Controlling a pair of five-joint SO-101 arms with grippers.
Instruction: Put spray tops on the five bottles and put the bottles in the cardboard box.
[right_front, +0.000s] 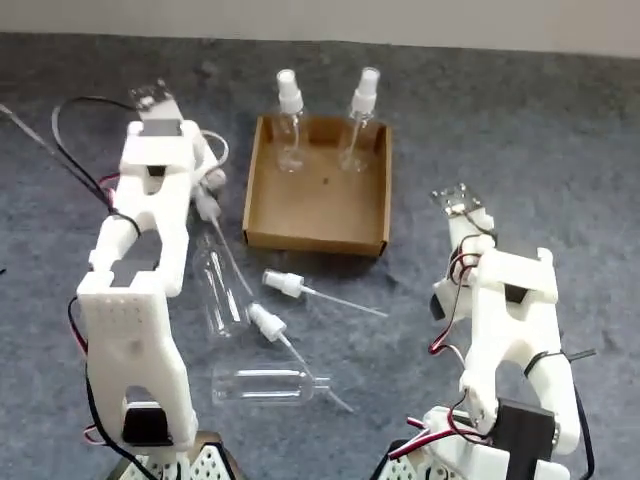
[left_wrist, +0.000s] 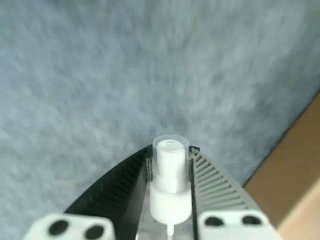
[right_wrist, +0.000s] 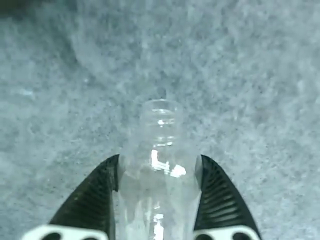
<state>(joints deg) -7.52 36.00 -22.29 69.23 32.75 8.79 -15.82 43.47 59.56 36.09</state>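
left fingers (left_wrist: 125, 187) grip spray top (left_wrist: 170, 175) | right fingers (right_wrist: 95, 197) grip uncapped bottle (right_wrist: 159, 165)

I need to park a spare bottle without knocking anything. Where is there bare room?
Bare: the table right of the cardboard box, up to the right arm; also the box's front floor. Crowded: before the box, where two open bottles and two spray tops lie beside the left arm.
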